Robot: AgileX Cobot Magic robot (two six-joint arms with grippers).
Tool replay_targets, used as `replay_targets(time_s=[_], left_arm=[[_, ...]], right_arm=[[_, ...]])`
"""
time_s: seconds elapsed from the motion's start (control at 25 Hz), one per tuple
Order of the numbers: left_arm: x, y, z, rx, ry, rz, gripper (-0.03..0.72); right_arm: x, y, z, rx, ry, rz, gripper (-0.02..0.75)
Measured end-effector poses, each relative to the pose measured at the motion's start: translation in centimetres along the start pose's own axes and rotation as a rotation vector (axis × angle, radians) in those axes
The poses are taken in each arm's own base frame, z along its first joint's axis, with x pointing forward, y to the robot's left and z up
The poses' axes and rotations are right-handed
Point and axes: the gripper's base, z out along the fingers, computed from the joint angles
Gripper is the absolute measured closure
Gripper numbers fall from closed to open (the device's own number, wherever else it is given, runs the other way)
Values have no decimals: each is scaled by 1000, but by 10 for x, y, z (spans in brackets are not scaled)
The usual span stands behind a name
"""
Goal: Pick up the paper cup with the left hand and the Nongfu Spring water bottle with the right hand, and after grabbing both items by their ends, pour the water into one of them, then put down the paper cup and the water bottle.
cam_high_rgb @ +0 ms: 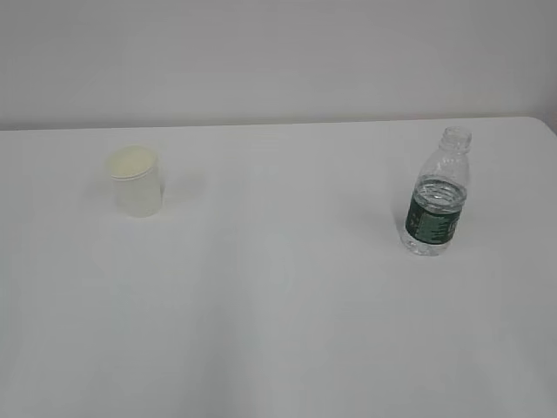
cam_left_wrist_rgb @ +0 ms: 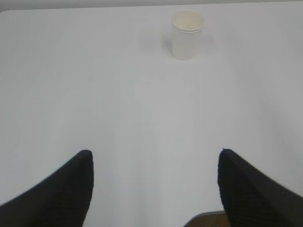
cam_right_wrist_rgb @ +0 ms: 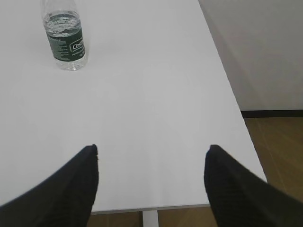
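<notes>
The paper cup [cam_high_rgb: 137,181] stands upright on the left side of the white table [cam_high_rgb: 278,313], toward the far edge, its pale cream inside showing. The Nongfu Spring water bottle [cam_high_rgb: 437,195] stands upright well apart from it on the right side, capless, with water [cam_high_rgb: 438,193] filling it to about the top of its dark green label. Neither arm appears in the exterior view. In the wrist views the left gripper [cam_left_wrist_rgb: 155,163] hovers at the near edge with its fingers spread wide and nothing between them, the cup far ahead; the right gripper [cam_right_wrist_rgb: 151,158] likewise holds its fingers wide apart and empty, the bottle far ahead to its left.
</notes>
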Motion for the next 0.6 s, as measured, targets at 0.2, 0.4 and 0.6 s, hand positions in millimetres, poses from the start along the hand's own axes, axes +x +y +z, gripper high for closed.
replay_targets(time_s=[0.2,0.4,0.6], left_arm=[[0,0,0,0,0,0,101],[0,0,0,0,0,0,101],[0,0,0,0,0,0,101]], right_arm=[[0,0,0,0,0,0,205],[-3,0,-1,3,-26,-1,205],[-10,-1,-5,2,-97,1,205]])
